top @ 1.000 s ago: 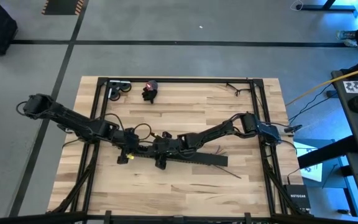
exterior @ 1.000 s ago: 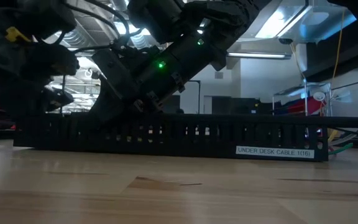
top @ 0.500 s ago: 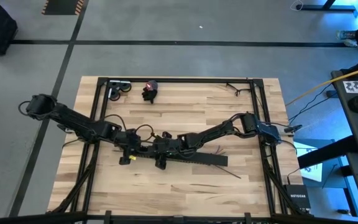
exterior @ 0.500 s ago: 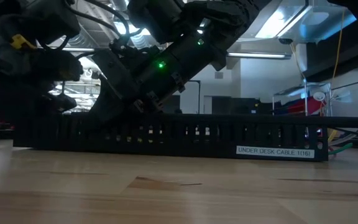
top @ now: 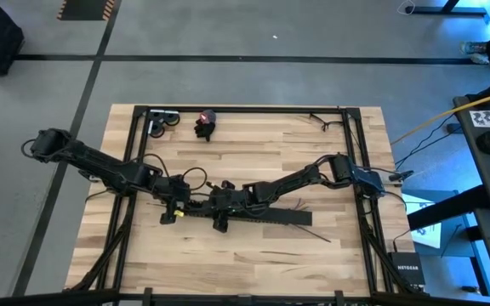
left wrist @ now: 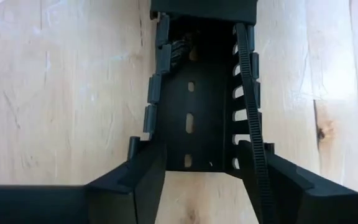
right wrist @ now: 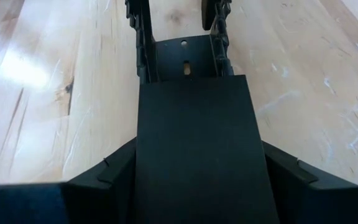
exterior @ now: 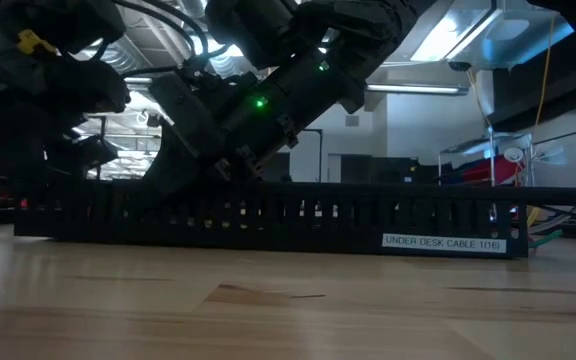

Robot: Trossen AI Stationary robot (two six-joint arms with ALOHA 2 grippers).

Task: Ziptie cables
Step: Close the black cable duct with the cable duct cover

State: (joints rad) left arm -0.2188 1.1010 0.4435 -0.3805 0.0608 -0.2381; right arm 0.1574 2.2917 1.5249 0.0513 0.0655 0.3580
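The cables (exterior: 546,237) lie at the right end of the bar (exterior: 268,214), on its far side, with only a few green and yellow strands showing past the bar's end in the low view. They rest on the counter (top: 245,263), well off to the right of both claws and touched by neither. The left claw (left wrist: 201,160) is at the bar's left end with its fingers apart, one to each side of the open slotted channel, whose end sits between the tips. The right claw (right wrist: 199,155) is just right of it, near the middle of the counter, clamped wide across the covered stretch of the bar, a finger against each side. Both arms reach in low from the counter's left and right edges and meet over the bar.
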